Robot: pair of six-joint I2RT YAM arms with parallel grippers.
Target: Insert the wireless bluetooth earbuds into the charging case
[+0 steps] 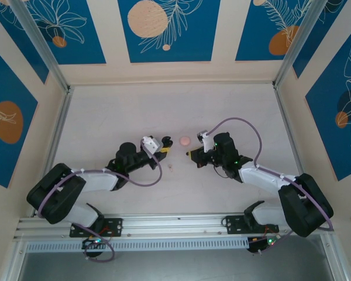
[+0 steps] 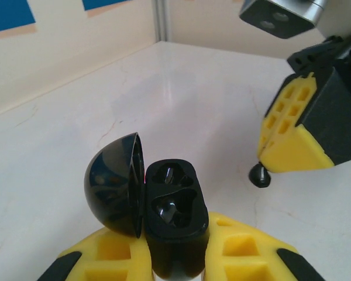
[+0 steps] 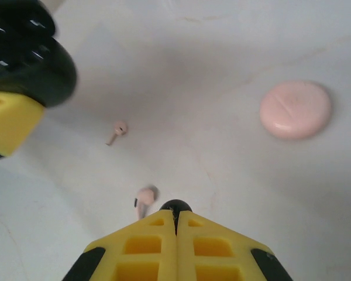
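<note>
Near the desk's centre: the left gripper is closed narrow on the base of the black charging case, whose lid is swung open to one side.
Right gripper: the right gripper has its jaws pressed together and pinches a black earbud at the very end. It hangs just beside the open case, apart from it.
Step in hand: by my reading, carrying the black earbud across to a well in the case.
Risk, grip: only a sliver of the earbud is pinched. A nudge against the case rim could twist it or pop it out onto the desk.
Risk, alignment: the wells are shaped. If the earbud does not meet its well squarely, it would likely jam or sit proud, and the lid would then not close.
Risk, case: the case is held low on its base, so a hard push from above may tip it in the left gripper.
Risk, wells: both wells are glossy black, and I cannot tell whether one is already filled. The wrong well could be chosen.
Look of the held earbud: tiny and glossy black, with a rounded bulb showing below the gripper; the stem is hidden between the jaws.
Other earbuds: a pink earbud and a second pink earbud lie on the desk apart from each other, both pale with short stems.
Pink case: the pink case lies closed and flat, well apart from them.
</note>
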